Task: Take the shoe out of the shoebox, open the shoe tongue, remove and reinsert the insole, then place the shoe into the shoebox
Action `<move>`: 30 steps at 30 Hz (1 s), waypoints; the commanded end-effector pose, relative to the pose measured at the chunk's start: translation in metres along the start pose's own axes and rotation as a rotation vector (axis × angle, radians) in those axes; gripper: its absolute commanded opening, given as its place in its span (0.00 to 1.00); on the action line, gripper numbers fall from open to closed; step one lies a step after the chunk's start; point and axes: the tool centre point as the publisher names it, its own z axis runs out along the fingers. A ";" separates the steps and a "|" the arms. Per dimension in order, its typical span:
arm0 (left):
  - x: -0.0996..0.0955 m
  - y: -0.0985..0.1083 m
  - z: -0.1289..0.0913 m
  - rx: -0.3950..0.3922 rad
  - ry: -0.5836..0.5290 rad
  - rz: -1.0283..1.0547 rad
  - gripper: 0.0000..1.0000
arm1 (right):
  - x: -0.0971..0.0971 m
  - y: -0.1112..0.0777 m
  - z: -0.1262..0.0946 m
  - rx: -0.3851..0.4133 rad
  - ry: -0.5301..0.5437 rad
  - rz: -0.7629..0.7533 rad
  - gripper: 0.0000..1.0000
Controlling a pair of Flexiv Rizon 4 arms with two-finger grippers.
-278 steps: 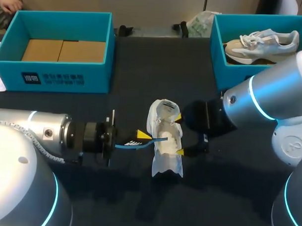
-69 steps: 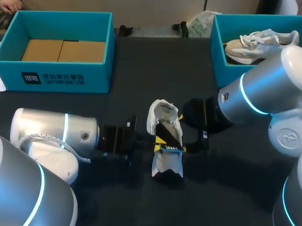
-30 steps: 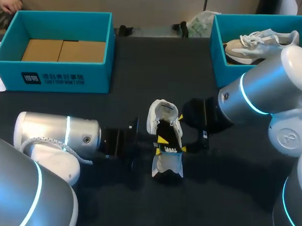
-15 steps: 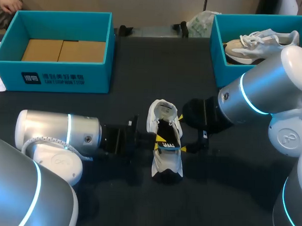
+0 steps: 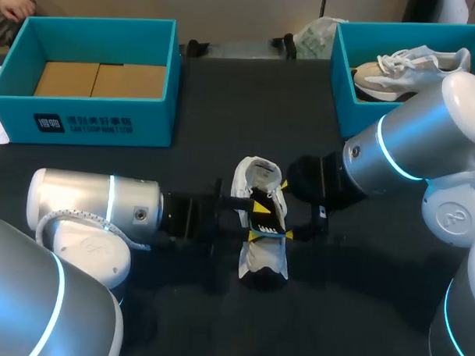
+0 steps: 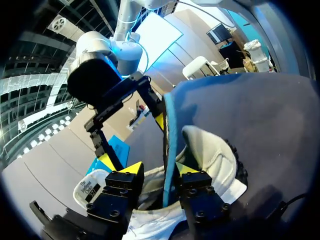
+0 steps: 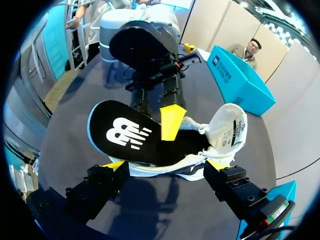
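Lying at the centre of the head view, the white shoe (image 5: 257,172) has the black insole (image 5: 267,214) tilted in its opening. 1 teal shoebox (image 5: 99,122) sits at upper left and a second shoebox (image 5: 344,80) at upper right.

In the left wrist view, the left gripper (image 6: 158,168) has its fingers apart, with the insole's blue edge running between them.

In the right wrist view, the right gripper (image 7: 166,164) has its 2 fingers spread wide, flanking the shoe's near side.
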 end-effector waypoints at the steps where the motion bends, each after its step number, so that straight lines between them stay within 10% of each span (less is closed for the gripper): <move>1: 0.004 -0.007 -0.005 0.013 -0.001 -0.001 0.33 | 0.001 0.001 0.001 0.002 -0.003 0.000 1.00; 9: 0.014 -0.006 0.003 0.023 0.012 -0.002 0.00 | 0.001 0.001 0.001 0.002 -0.003 0.000 1.00; 29: 0.011 0.022 0.011 -0.037 0.001 0.034 0.00 | 0.001 0.001 0.001 0.002 -0.003 0.000 1.00; 30: 0.011 0.021 0.010 -0.039 0.000 0.031 0.11 | 0.001 0.001 0.001 0.002 -0.003 0.000 1.00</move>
